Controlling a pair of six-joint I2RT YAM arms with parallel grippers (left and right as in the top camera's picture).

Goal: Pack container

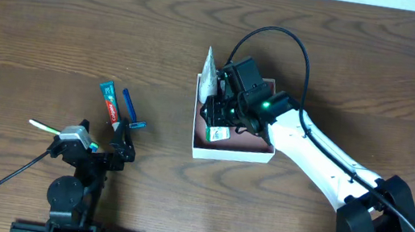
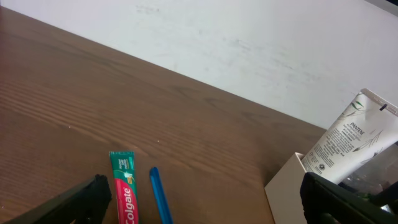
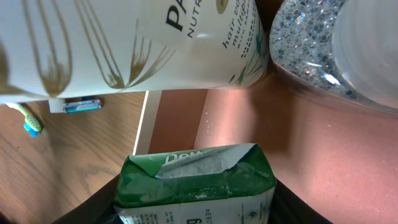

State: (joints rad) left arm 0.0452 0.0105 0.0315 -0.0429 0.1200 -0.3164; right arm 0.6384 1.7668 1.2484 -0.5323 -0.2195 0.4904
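Closest to our right wrist camera is a green-and-white packet (image 3: 196, 180), clamped in our right gripper (image 1: 219, 127), which sits inside the container (image 1: 231, 153), right of the table's middle. Well left of it, our left gripper (image 2: 205, 211) has its fingers spread apart.

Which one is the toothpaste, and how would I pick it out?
Look on the brown wooden table, left of the square white cardboard box, just beyond the left arm's black pincer. The flat red-and-green Colgate tube lies there; the slim blue plastic stick beside it is plain and unlettered.
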